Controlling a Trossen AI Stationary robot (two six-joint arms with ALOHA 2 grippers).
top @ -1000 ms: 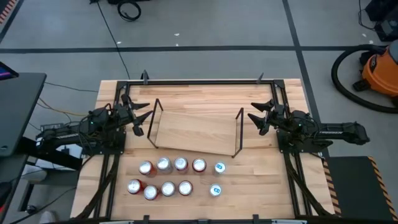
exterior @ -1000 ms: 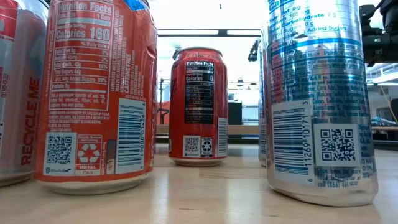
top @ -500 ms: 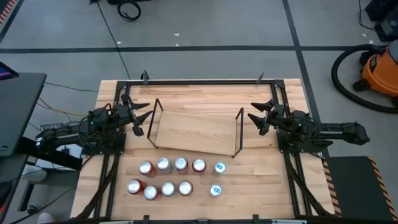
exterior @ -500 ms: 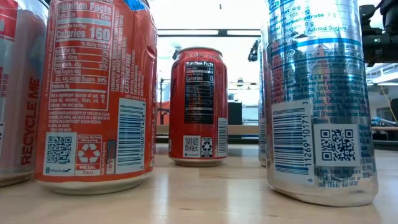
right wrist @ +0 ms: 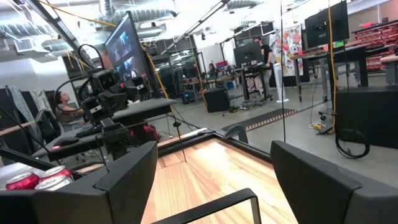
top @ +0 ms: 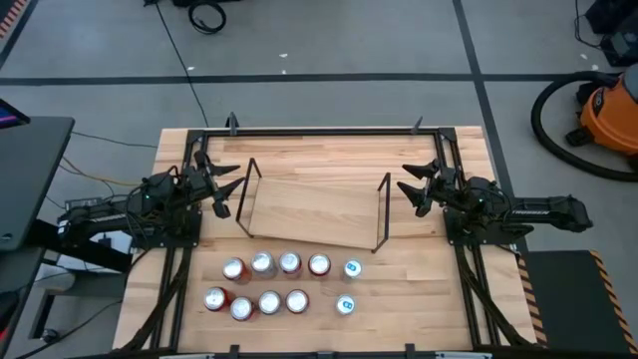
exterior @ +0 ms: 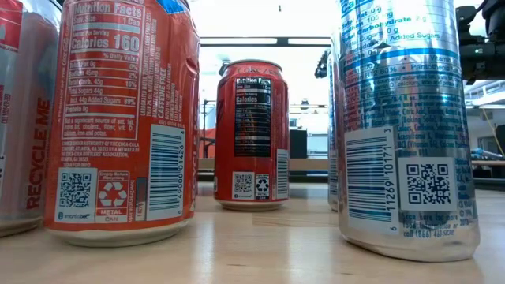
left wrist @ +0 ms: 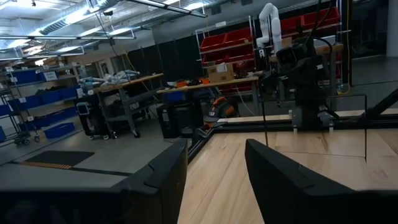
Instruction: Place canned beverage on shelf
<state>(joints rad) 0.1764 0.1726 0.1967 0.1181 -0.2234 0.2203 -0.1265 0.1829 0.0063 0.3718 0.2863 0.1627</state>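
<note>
1. At the left of the high view, the left gripper (top: 227,189) hovers over the bare wooden tabletop (top: 329,150), just off the left end of the shelf. In the high view its fingers look spread, and its own wrist view shows a clear gap between the two dark fingers (left wrist: 158,180), so they are taken as partly open. It holds nothing.

2. In the middle of the high view lies the shelf, a small rectangular light-wood board with thin black wire frames at its two short ends (top: 311,212). Its top is bare; no can stands on it.

3. Below the shelf, in the lower middle of the high view, the canned beverages stand upright in two rows: red aluminium cans with silver tops (top: 261,263) on the left and two silver-and-blue cans (top: 351,269) at the right end. In the low view a red can (exterior: 252,134) and a silver-and-blue one (exterior: 406,126) fill the foreground.

4. At the right of the high view, the right gripper (top: 412,187) hovers just off the shelf's right end, fingers parted and gripping nothing.

5. Judged from this, the task has not begun: no can is grasped or shelved. Reaching, gripping, lifting and placing all remain.
</note>
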